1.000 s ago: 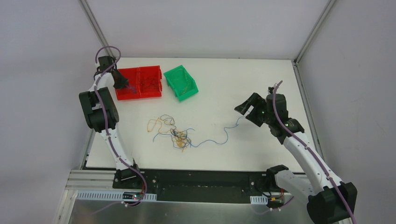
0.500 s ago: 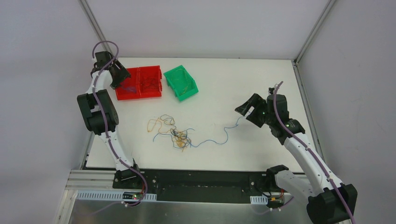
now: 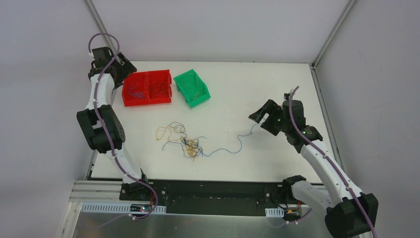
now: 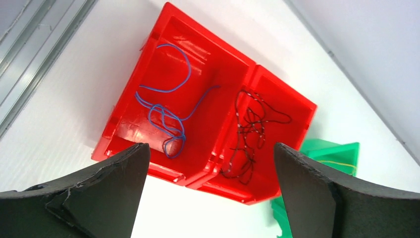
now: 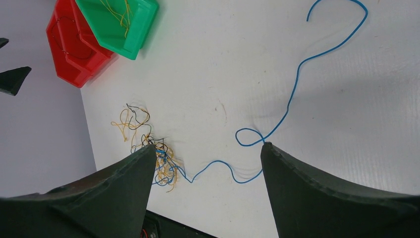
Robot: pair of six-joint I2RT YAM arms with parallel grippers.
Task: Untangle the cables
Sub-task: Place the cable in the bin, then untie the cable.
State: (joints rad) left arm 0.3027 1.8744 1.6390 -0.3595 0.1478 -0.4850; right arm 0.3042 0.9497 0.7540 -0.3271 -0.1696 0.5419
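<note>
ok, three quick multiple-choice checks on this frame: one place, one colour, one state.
1. The dark cables lie in:
A. the green bin
B. the red bin's half beside the green bin
C. the red bin's other half

2. The green bin's cables are:
A. yellow
B. purple
C. blue

3. The left gripper is:
A. shut on a cable
B. shut on the bin rim
C. open, empty

Answers:
1 B, the dark strands lie in the half next to green, and a blue cable lies in the other.
2 A, the right wrist view shows yellow strands there.
3 C, its fingers stand wide apart with nothing between.
</note>
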